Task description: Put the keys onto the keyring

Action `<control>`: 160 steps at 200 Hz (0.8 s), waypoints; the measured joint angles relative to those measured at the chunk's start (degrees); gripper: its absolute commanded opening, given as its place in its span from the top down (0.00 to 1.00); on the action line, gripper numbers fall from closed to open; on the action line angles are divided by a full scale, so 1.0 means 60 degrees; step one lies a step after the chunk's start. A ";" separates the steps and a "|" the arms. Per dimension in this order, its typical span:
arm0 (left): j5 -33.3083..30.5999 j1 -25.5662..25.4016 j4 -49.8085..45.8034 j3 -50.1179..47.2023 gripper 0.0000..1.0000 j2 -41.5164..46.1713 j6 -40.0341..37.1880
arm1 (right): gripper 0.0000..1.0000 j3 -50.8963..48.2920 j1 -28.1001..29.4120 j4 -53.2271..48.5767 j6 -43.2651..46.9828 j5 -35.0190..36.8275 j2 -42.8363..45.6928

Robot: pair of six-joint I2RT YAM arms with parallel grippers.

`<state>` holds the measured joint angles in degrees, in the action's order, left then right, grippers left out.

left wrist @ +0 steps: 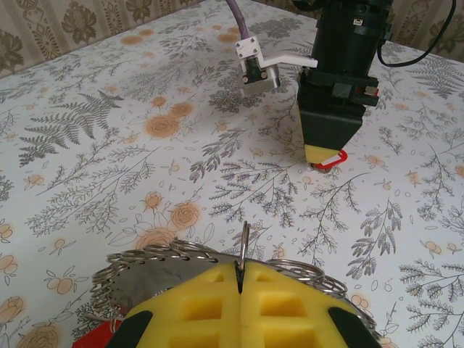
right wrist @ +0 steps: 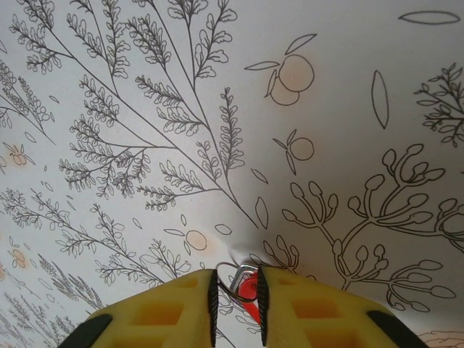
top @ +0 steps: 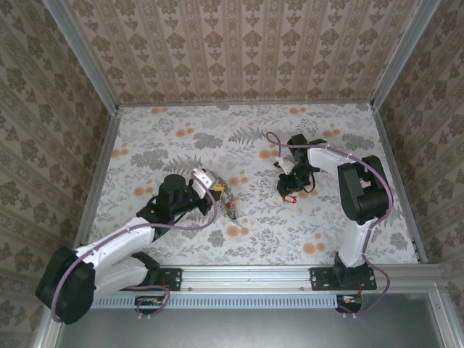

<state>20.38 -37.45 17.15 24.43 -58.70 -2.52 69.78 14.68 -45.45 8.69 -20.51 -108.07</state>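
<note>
My left gripper (left wrist: 239, 265) is shut on the thin grey keyring (left wrist: 245, 238), which sticks up edge-on between the yellow pads. Several small split rings (left wrist: 156, 254) fan out along it on both sides, and a red key tag (left wrist: 90, 339) peeks out at the lower left. From above, that gripper (top: 215, 190) sits left of centre with the ring bundle (top: 230, 205) hanging from it. My right gripper (right wrist: 237, 281) points straight down at the table, its pads closed in on a red-headed key (right wrist: 248, 288) and its small ring. The right gripper (left wrist: 324, 152) also shows in the left wrist view.
The table (top: 188, 152) is covered by a floral cloth, puckered slightly around the red key. Patterned walls enclose it on three sides. The right arm's cable (top: 272, 138) loops over the cloth behind its wrist. Open cloth lies between the two grippers.
</note>
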 measured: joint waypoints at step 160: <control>-0.0004 0.0000 0.0000 0.0004 1.00 -0.0022 0.0073 | 0.68 -0.0270 0.0521 -0.0076 0.0138 0.0900 0.0284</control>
<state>20.36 -37.45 17.15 24.45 -58.83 -2.09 68.16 17.80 -45.91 9.52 -15.11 -106.37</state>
